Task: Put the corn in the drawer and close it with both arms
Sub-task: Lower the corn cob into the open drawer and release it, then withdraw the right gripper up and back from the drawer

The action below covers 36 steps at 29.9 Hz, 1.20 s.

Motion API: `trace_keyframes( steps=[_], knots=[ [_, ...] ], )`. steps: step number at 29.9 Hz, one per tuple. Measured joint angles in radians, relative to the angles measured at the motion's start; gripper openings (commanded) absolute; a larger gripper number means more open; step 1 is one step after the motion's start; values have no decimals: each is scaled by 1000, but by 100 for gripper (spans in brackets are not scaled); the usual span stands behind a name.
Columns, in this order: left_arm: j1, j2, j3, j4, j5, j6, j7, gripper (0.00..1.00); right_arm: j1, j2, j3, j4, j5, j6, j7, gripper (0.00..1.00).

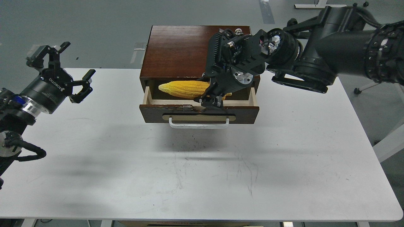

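At frame centre, the right gripper (210, 97) clenches the corn's (184, 89) thick end; the cob lies left-right inside the open drawer (199, 111). The left gripper (64, 74) waits spread, far left.

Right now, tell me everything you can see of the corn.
The corn is a long tapered yellow cob with ribbed kernel rows and a plastic look. It lies nearly level across the open drawer, pointed tip to the left. The right gripper covers its thick end, jaws closed around it. Whether it rests on the drawer's floor cannot be told.
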Motion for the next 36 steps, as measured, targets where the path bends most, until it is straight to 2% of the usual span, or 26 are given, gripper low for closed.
trace_keyframes(
  steps=[11,14,16,25,30,32,36],
  knots=[
    [0,2,0,-6,0,0,0,99,7,-4,6,9,11,-1,0,86],
    [0,2,0,-6,0,0,0,99,24,-10,35,10,25,-2,0,95],
    [0,2,0,-6,1,0,0,99,32,-25,66,10,52,-1,0,97],
    [0,14,-2,-6,2,0,-11,99,38,-231,209,74,365,9,0,98],
    [0,16,3,-6,3,0,-21,99,-113,-394,363,91,568,8,0,98],
    [0,16,4,-6,4,0,-27,99,-241,-463,495,90,656,5,0,98],
    [-3,15,0,-1,17,0,-76,99,-482,-555,763,87,763,4,0,98]
  ],
)
